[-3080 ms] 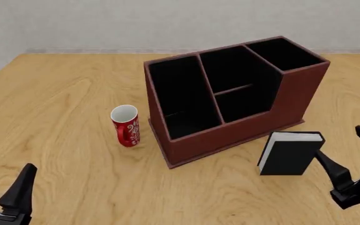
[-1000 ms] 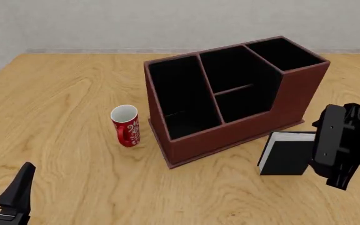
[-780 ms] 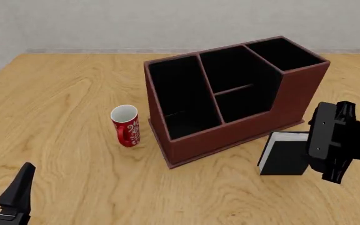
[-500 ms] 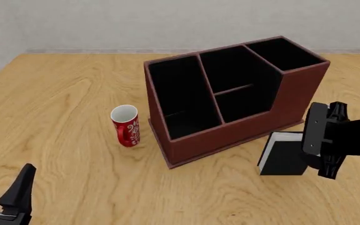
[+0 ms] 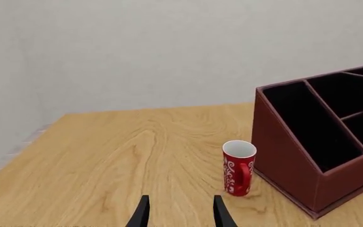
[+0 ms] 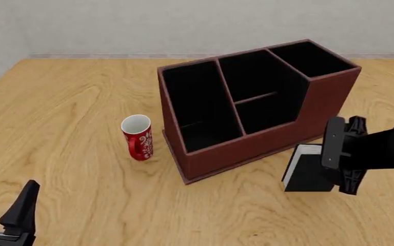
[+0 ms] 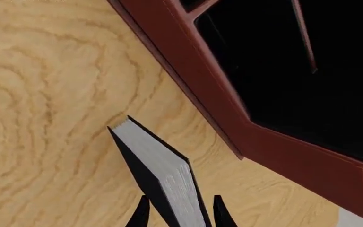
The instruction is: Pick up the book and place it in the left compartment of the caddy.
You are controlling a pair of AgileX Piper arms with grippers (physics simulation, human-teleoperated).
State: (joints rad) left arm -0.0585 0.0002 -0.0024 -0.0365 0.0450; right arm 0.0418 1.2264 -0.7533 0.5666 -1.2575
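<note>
The black book (image 6: pixel 301 171) with white page edges (image 7: pixel 159 163) stands upright on the table just right of the caddy's (image 6: pixel 252 149) front corner. My right gripper (image 6: pixel 323 169) comes down over its right end. In the right wrist view, this gripper (image 7: pixel 178 215) is open, with one finger on each side of the book's top. The reddish-brown caddy (image 7: pixel 282 151) has a long, black-lined left compartment (image 6: pixel 200 110), which holds nothing. My left gripper (image 6: pixel 2 200) stays open at the near left, far from the book. In its wrist view, nothing lies between the left gripper's (image 5: pixel 180 215) fingers.
A red mug (image 6: pixel 137 137) with white patterning stands upright just left of the caddy, also shown as the mug (image 5: pixel 238 168) beside the caddy (image 5: pixel 289 156) in the left wrist view. A pale wall (image 6: pixel 115 25) runs behind the table's far edge.
My right gripper has moved left and down from the table's right side onto the book, and its fingers now straddle it. The book, mug, caddy and left arm have not moved.
</note>
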